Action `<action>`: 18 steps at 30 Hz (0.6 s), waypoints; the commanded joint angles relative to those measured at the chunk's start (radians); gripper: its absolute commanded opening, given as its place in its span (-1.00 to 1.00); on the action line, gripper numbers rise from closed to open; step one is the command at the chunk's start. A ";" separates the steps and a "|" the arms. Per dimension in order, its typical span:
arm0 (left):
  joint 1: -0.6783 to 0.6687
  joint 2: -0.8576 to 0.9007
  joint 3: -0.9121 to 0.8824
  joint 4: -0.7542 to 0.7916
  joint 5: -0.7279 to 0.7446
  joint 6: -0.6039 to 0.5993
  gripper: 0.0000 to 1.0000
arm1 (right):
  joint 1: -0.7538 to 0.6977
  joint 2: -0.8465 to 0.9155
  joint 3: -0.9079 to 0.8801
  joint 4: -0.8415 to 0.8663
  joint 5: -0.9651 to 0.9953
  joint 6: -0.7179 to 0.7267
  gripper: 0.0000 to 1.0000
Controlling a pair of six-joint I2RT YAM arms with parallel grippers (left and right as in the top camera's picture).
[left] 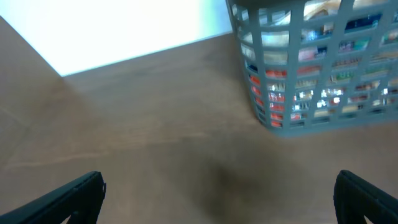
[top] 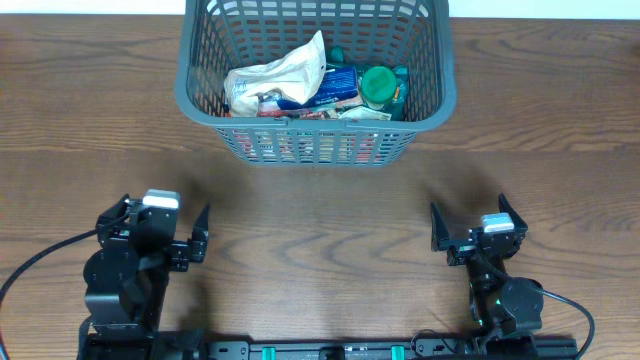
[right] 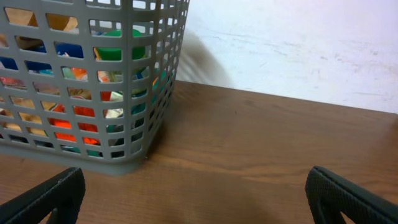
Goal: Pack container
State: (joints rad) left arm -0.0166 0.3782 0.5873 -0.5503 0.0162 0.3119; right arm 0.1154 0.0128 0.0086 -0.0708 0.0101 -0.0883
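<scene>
Nearest the lens in each wrist view are the dark fingertips, and both sets stand spread wide with nothing between them: the left claw point(left: 219, 185) and the right claw point(right: 194, 179) are both open and empty, held well above the brown wooden surface point(top: 320, 235) at its near edge. Going outward from them, bare wood runs ahead to the container point(top: 318, 150), which sits at the far side of the surface, well apart from both arms. Its long axis runs left to right across the robot's front, so it shows each claw a long slotted wall rather than an end. From the left claw it lies ahead and to the right; from the right claw, ahead and to the left, with its near right corner the closest part. From overhead it sits roughly midway between the two, so neither arm looks clearly nearer (I would not pick one on distance alone). Inside it lie a crumpled white bag point(top: 278, 82), a blue packet point(top: 338, 84) and a green lid point(top: 378, 86), with red packaging showing through the lattice. No loose item shows on the wood between claws and basket, so the packing looks largely done.
</scene>
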 commanded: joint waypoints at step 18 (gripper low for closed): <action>-0.048 -0.291 -0.490 0.747 -0.009 -0.037 0.97 | -0.006 -0.008 -0.003 -0.004 -0.011 -0.014 0.99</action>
State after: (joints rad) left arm -0.0612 0.0952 0.1425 0.1692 0.0826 0.3073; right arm 0.1154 0.0120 0.0086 -0.0711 0.0071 -0.0887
